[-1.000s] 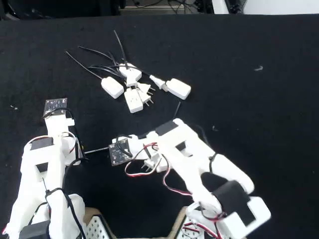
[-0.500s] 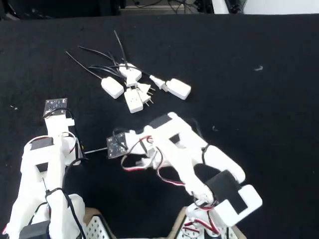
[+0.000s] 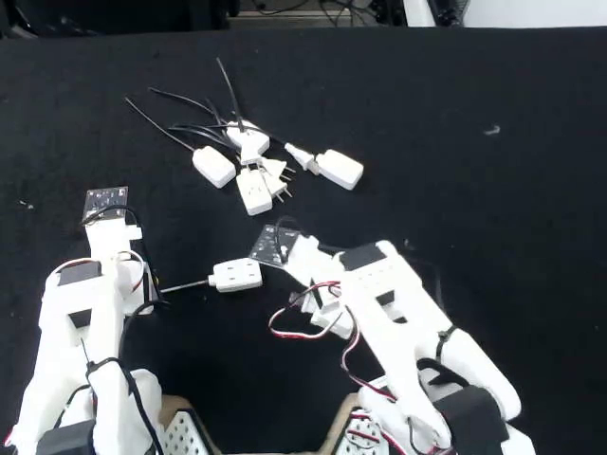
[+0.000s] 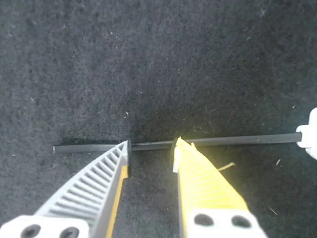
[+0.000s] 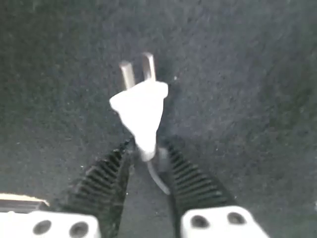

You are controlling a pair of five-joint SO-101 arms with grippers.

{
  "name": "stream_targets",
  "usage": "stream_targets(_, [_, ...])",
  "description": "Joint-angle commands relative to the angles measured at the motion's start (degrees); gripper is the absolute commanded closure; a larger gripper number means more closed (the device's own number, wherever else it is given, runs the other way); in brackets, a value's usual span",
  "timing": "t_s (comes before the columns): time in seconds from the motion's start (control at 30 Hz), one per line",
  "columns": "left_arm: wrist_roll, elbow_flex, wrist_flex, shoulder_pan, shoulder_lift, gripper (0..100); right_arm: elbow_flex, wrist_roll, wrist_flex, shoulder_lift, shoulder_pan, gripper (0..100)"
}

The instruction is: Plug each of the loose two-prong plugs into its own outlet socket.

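Hiding beneath the right arm's wrist in the high view, the right gripper (image 5: 146,147) is clenching a white two-prong plug (image 5: 140,106) by its narrow neck, over the black table (image 3: 474,190); whether the plug is touching the cloth cannot be told. The plug's long axis is running in line with the fingers, its prongs (image 5: 136,67) pointing straight away from the wrist. Just left of that wrist, a white outlet socket (image 3: 237,275) is lying lengthwise left to right, its black cable (image 4: 223,141) trailing off to the left. The left gripper (image 4: 151,146) is standing released, tips spread and meeting that cable; the left wrist view is cutting off most of the socket at its edge. More plugs and sockets (image 3: 256,171) are lying heaped farther off.
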Motion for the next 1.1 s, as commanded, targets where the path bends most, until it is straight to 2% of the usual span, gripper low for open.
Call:
stream_targets(0.0, [0.0, -0.2, -0.4, -0.6, -1.5, 84, -0.2, -0.6, -0.9, -2.7, -1.8, 79.4])
stream_targets(0.27, [0.0, -0.2, -0.4, -0.6, -1.5, 84, -4.0, -0.9, -1.9, -2.3, -1.6, 83.5])
stream_targets(0.5, [0.0, -0.2, -0.3, -0.7, -1.5, 84, 0.8, -1.0, -7.5, -2.2, -1.8, 83.6])
stream_targets(0.87, [0.0, -0.2, -0.4, -0.7, -1.5, 84, 3.1, -0.6, -7.8, -2.3, -1.9, 83.6])
stream_targets(1.07, [0.0, -0.1, -0.3, -0.7, -1.5, 84, 3.6, -0.5, -14.2, -2.2, -1.9, 83.6])
